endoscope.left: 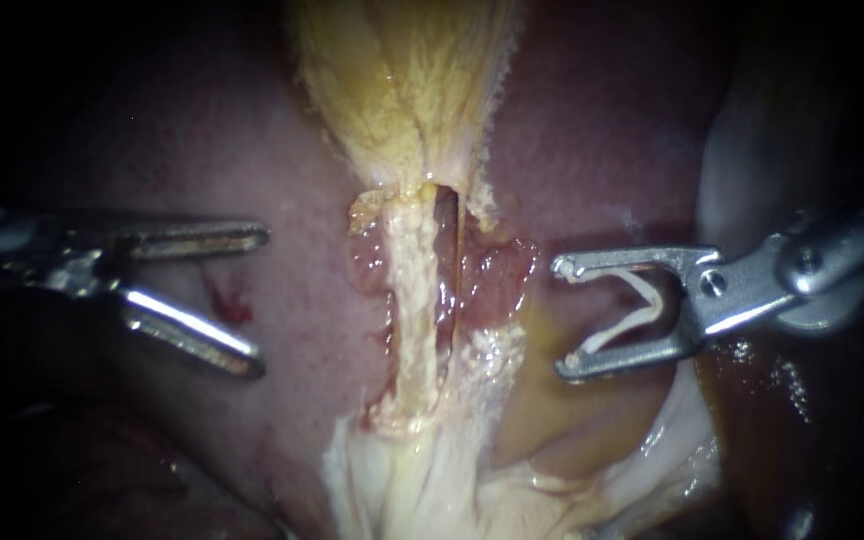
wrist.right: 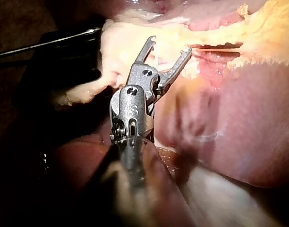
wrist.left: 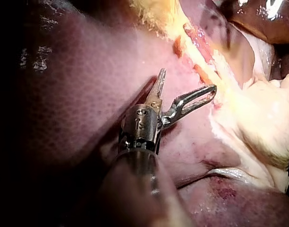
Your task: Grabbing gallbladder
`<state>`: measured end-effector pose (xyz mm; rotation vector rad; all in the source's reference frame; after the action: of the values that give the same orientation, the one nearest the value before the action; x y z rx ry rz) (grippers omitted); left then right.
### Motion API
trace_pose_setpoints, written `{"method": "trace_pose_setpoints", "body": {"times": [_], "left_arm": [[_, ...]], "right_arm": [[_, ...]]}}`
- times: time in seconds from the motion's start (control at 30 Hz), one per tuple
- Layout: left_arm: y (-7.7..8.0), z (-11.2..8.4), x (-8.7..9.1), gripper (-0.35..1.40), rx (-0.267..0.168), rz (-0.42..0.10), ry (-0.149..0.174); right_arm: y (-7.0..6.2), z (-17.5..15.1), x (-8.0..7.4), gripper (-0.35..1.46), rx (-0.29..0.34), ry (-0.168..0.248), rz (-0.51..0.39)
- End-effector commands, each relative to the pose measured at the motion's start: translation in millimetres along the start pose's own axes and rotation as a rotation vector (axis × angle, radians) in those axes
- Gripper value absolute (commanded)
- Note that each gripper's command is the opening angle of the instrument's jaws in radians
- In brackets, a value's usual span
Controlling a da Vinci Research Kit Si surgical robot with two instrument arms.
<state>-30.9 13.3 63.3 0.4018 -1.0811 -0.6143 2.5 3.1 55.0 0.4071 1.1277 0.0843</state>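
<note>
The yellowish gallbladder [endoscope.left: 402, 90] hangs at the top centre and narrows into a pale tube [endoscope.left: 412, 300] that runs down over raw red tissue. My left instrument [endoscope.left: 257, 300] lies left of the tube over the liver [endoscope.left: 292, 180], jaws open and holding nothing. In the left wrist view the left instrument [wrist.left: 188, 80] stands spread just short of the gallbladder [wrist.left: 158, 14] and its tube. My right instrument [endoscope.left: 562, 317] lies right of the tube, its jaws wide apart with a white V-shaped clip [endoscope.left: 627, 315] held between them. Ahead of the right instrument [wrist.right: 169, 45] is pale tissue.
White fatty tissue [endoscope.left: 422, 480] bunches at the tube's lower end and spreads to the right [wrist.left: 258, 113]. A pale fold [endoscope.left: 742, 150] rises behind the right instrument's shaft. Dark wet liver [endoscope.left: 802, 420] lies under that shaft. A small red spot [endoscope.left: 232, 305] marks the liver between the left jaws.
</note>
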Motion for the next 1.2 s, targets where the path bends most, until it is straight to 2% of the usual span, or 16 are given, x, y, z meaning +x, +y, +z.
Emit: {"method": "trace_pose_setpoints", "body": {"times": [0.03, 0.1, 0.2, 0.43, 0.63, 1.03, 1.2], "left_arm": [[0.1, 0.2, -0.7, 0.78, -0.002, -0.001, -0.02], [0.3, 0.7, -2.0, 0.78, -0.005, 0.014, -0.053], [0.2, 1.8, -3.4, 0.76, -0.008, 0.018, -0.08], [-0.2, 4.8, -4.4, 0.74, -0.026, 0.014, -0.088], [-0.1, 6.2, -3.9, 0.68, -0.028, 0.018, -0.089], [1.0, 6.7, -2.4, 0.46, -0.026, 0.026, -0.091], [1.7, 6.9, -1.4, 0.46, -0.041, 0.031, -0.068]], "right_arm": [[0.0, 0.1, 0.0, 0.46, 0.0, 0.0, 0.0], [0.0, 0.1, 0.0, 0.46, 0.0, 0.0, 0.0], [0.0, 0.1, 0.0, 0.46, 0.0, 0.0, 0.0], [0.1, 0.1, 0.0, 0.46, 0.0, 0.0, 0.0], [0.0, 0.1, 0.1, 0.46, 0.0, 0.0, 0.0], [0.0, 0.1, 0.1, 0.46, 0.0, 0.0, 0.0], [0.0, 0.1, 0.1, 0.46, 0.0, 0.0, 0.0]]}}
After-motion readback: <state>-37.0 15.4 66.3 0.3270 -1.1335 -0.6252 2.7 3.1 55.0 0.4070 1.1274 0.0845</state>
